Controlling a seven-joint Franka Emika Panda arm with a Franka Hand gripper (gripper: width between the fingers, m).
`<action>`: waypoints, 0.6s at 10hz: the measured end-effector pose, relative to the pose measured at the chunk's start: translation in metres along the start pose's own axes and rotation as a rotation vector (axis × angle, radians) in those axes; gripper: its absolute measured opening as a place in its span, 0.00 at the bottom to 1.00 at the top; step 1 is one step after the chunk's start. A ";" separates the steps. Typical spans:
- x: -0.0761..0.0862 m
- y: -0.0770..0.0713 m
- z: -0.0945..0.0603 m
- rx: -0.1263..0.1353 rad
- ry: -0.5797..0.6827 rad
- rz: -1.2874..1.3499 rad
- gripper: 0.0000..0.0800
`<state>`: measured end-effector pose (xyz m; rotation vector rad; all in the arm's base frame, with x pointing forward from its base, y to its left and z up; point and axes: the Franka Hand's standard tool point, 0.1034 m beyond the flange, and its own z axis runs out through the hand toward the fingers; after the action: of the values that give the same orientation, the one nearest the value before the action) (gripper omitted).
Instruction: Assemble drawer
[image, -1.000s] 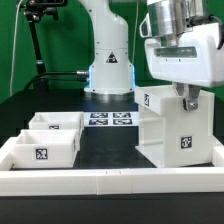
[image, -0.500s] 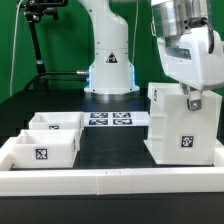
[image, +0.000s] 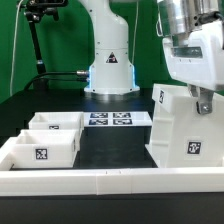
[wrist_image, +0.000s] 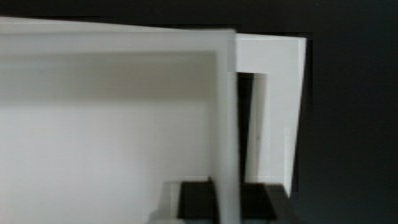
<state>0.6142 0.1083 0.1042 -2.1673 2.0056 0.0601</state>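
Observation:
The tall white drawer housing (image: 183, 128) stands at the exterior view's right, with tags on its side and front faces. My gripper (image: 203, 101) comes down on its top edge and is shut on the housing's thin upper wall. In the wrist view the wall (wrist_image: 228, 120) runs between my two dark fingers (wrist_image: 199, 203), and the gripper (wrist_image: 228, 203) pinches it. Two small shallow white trays (image: 57, 122) (image: 40, 152) sit at the exterior view's left, apart from the housing; their knobs do not show.
The long low white border wall (image: 110, 179) runs along the front and left. The marker board (image: 112, 119) lies flat before the robot base (image: 110, 75). Black table (image: 110, 145) lies between the trays and the housing.
My gripper has moved toward the exterior view's right, taking the housing with it; the housing now sits nearer that edge. The trays have not moved.

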 end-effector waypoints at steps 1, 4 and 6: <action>0.000 0.000 0.000 0.000 0.000 -0.001 0.05; 0.000 0.000 0.000 0.000 0.000 -0.004 0.05; 0.003 -0.011 0.002 0.012 0.001 -0.002 0.05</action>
<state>0.6255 0.1066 0.1033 -2.1624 1.9994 0.0462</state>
